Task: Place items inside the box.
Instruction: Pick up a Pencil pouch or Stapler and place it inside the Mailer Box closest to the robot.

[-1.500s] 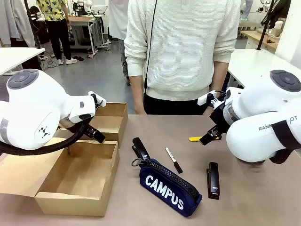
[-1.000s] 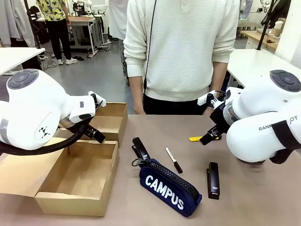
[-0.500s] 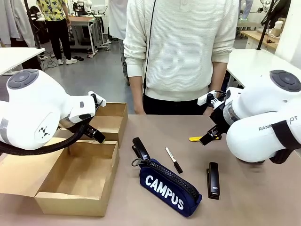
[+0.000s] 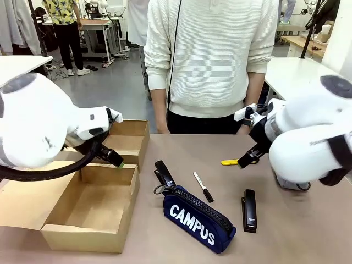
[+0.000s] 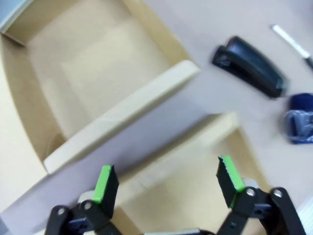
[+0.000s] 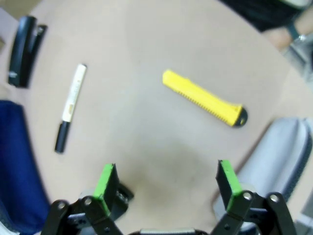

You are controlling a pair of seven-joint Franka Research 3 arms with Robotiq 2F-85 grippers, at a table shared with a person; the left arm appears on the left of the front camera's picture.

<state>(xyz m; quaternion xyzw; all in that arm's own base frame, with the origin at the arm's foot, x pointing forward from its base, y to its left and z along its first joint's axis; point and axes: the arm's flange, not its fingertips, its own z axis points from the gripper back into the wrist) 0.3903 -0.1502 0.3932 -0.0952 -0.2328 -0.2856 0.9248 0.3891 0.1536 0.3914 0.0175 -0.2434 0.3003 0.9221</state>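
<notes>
The wide brown box [image 4: 91, 206] lies open at the front left, its flap lid [image 4: 19, 198] folded out flat. My left gripper [image 4: 116, 162] [image 5: 167, 178] hovers open over its far rim [image 5: 215, 129], holding nothing. On the table lie the navy "CAMPUS" pencil case [image 4: 199, 218] [image 5: 299, 122] [image 6: 14, 161], a black stapler [image 4: 164, 174] [image 5: 249, 66] [image 6: 24, 49], a second stapler [image 4: 249, 210], a marker pen [image 4: 203, 187] [image 6: 70, 107] and the yellow utility knife [image 4: 229, 162] [image 6: 203, 97]. My right gripper [image 4: 250, 157] [image 6: 166, 180] hangs open, just short of the knife.
A narrower brown box [image 4: 129, 143] [image 5: 93, 73] stands open behind the wide one. A person in a white sweater [image 4: 214, 60] stands at the far edge of the table, arms hanging down. Bare tabletop [image 4: 308, 231] stretches to the front right.
Both arms have begun to move and look blurred. The left gripper has turned slightly above the wide box's far rim; the right arm has shifted a little rightward. The items lie as before.
</notes>
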